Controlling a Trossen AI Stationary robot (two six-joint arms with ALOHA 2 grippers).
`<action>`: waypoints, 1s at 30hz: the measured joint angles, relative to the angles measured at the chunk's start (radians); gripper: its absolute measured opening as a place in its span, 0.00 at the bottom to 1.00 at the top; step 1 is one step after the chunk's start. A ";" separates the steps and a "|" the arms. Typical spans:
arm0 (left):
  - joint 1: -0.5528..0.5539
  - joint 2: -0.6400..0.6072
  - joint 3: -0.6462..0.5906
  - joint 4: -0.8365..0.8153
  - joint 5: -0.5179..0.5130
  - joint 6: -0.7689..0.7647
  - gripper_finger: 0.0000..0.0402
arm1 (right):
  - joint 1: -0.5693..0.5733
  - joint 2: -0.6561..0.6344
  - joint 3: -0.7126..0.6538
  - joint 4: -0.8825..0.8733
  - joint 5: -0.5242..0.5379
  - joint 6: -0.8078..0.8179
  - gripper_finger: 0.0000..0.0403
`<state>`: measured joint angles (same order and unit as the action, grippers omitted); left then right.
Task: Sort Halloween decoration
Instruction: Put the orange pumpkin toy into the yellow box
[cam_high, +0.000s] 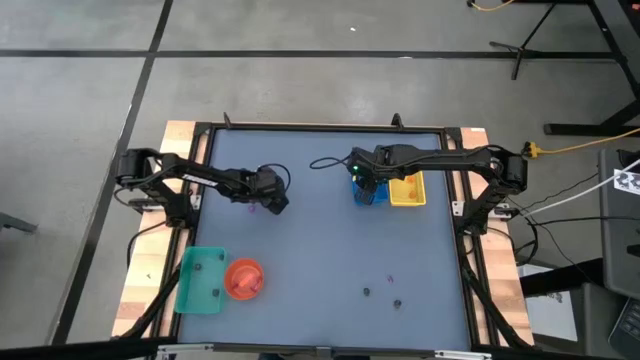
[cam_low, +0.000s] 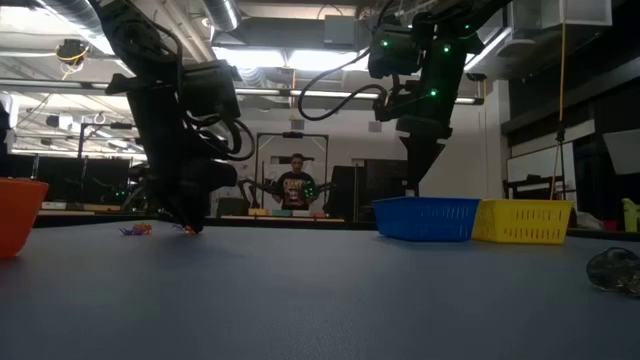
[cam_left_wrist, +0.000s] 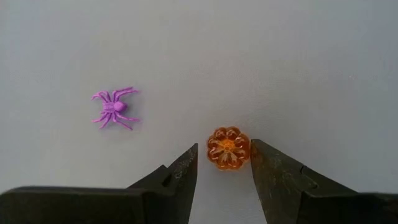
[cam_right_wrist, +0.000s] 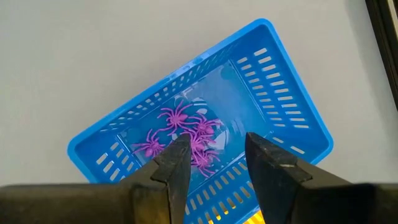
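The left gripper (cam_left_wrist: 224, 163) stands down at the table with jaws narrowly parted, the small translucent orange pumpkin piece (cam_left_wrist: 228, 148) lying squarely between its fingertips, nearer one. A tiny purple plastic spider (cam_left_wrist: 114, 109) lies apart to the side; the right gripper (cam_right_wrist: 217, 157) hangs open and empty over the blue slotted tray (cam_right_wrist: 292, 112)

The bench (cam_left_wrist: 280, 56) top looked smooth and matt, kind of a flat grey-blue sheet, with bare wood (cam_high: 500, 290) showing along its sides. The little orange pumpkin (cam_left_wrist: 228, 149) was glossy see-through plastic, the purple spider (cam_left_wrist: 114, 108) a duller plastic. The blue tray (cam_right_wrist: 205, 118) was shiny slotted plastic, and the left hand (cam_left_wrist: 224, 177) fingers looked matt black.
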<state>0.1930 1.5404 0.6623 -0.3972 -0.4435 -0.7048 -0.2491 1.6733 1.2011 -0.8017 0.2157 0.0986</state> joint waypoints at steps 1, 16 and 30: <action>0.004 0.004 0.000 0.001 0.000 0.000 0.33 | 0.000 0.000 0.000 0.000 0.000 0.000 0.38; 0.025 0.028 0.003 0.018 0.017 0.000 0.28 | 0.000 0.000 0.000 0.000 0.000 0.000 0.38; 0.025 0.028 0.002 0.016 0.016 0.001 0.20 | 0.000 0.000 0.000 0.000 0.000 0.000 0.38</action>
<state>0.2176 1.5688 0.6640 -0.3809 -0.4271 -0.7040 -0.2489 1.6733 1.2011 -0.8017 0.2157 0.0986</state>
